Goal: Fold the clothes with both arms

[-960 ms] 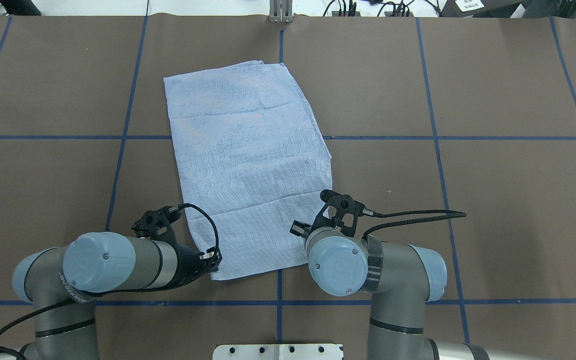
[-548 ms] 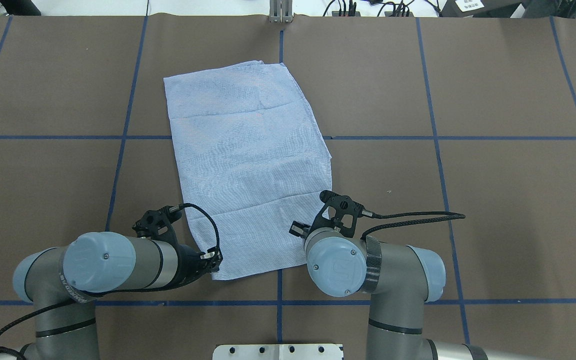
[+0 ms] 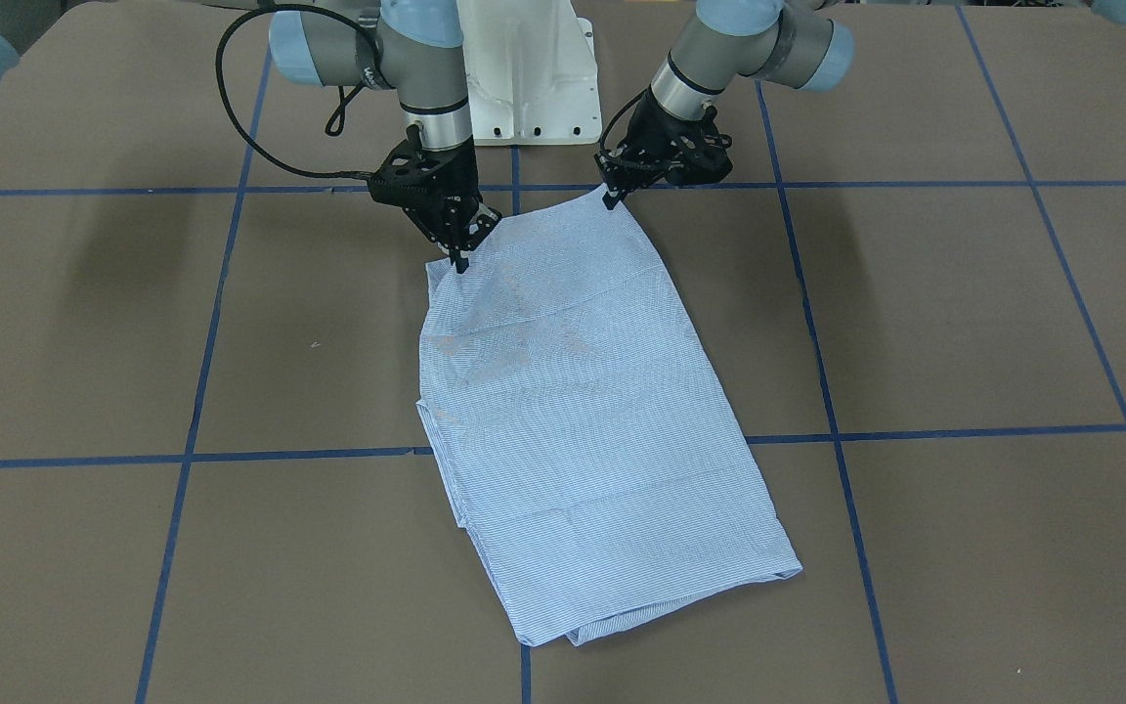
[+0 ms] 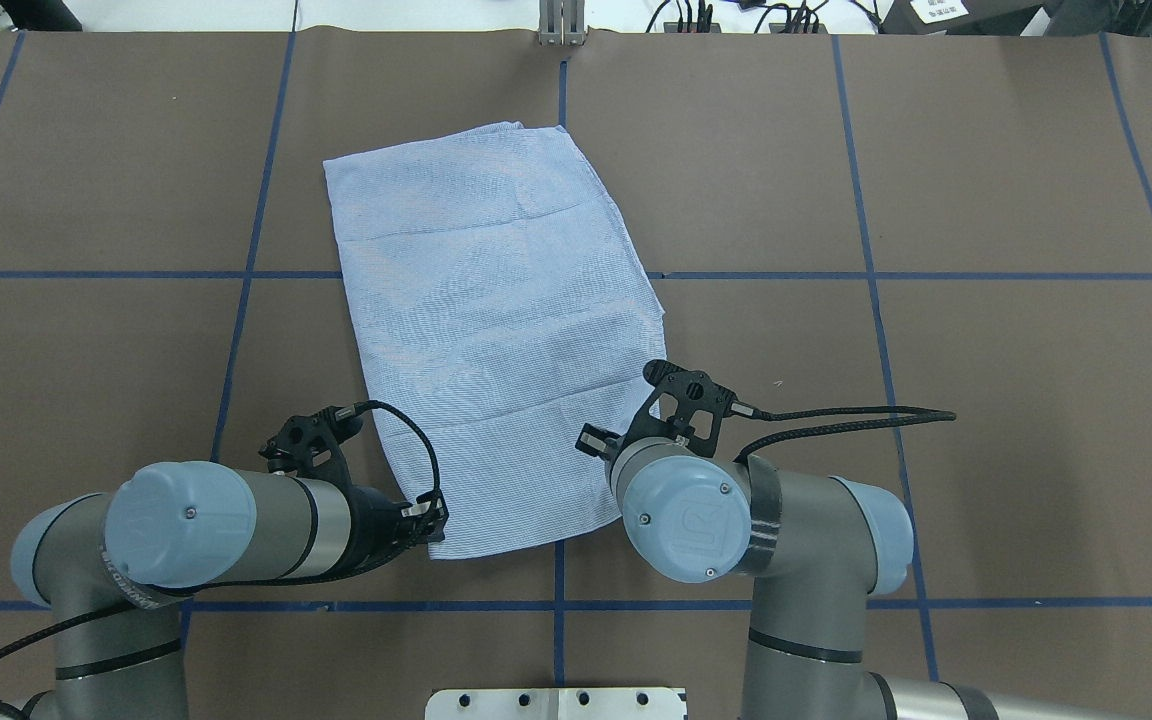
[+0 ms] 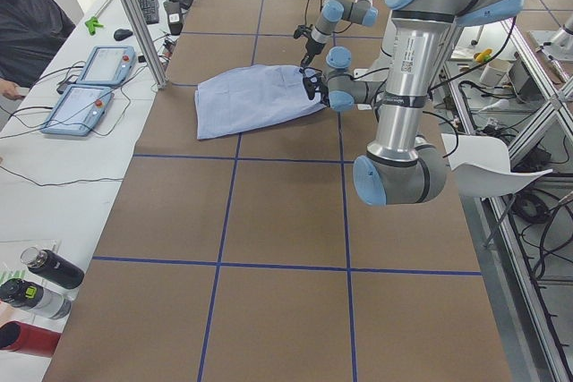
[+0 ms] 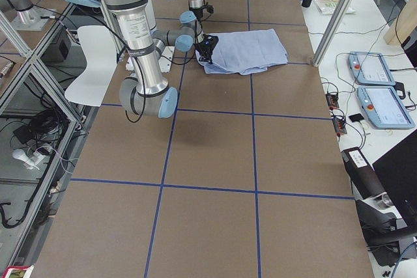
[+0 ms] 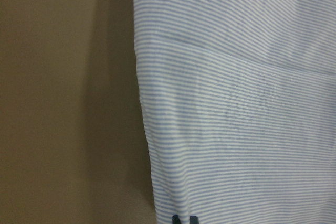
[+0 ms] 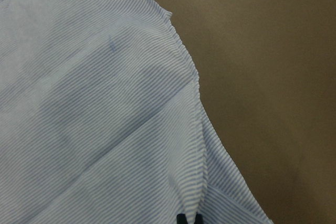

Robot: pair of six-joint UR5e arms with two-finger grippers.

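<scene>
The light blue-and-white striped shirt (image 3: 583,420) lies folded into a long rectangle on the brown table (image 3: 915,323). It also shows in the overhead view (image 4: 496,320). Collar, buttons and label are hidden. My left gripper (image 3: 610,200) is shut on the shirt's near corner, which shows at the overhead view's lower left (image 4: 431,525). My right gripper (image 3: 459,260) is shut on the other near corner; in the overhead view its own wrist hides it. Both wrist views show dark fingertips pinched on the striped cloth: the left gripper (image 7: 184,219) and the right gripper (image 8: 189,217).
The white pedestal base (image 3: 524,68) stands behind the grippers. Blue tape lines (image 4: 556,275) cross the table in a grid. A metal post (image 4: 561,25) stands at the far edge. Teach pendants (image 5: 89,87), bottles (image 5: 45,275) and an operator (image 5: 27,24) are beside the table.
Both arms have shifted slightly, the right wrist a little outward. The shirt's near edge has moved a little with the grippers. The left gripper stays shut; the right gripper has closed.
</scene>
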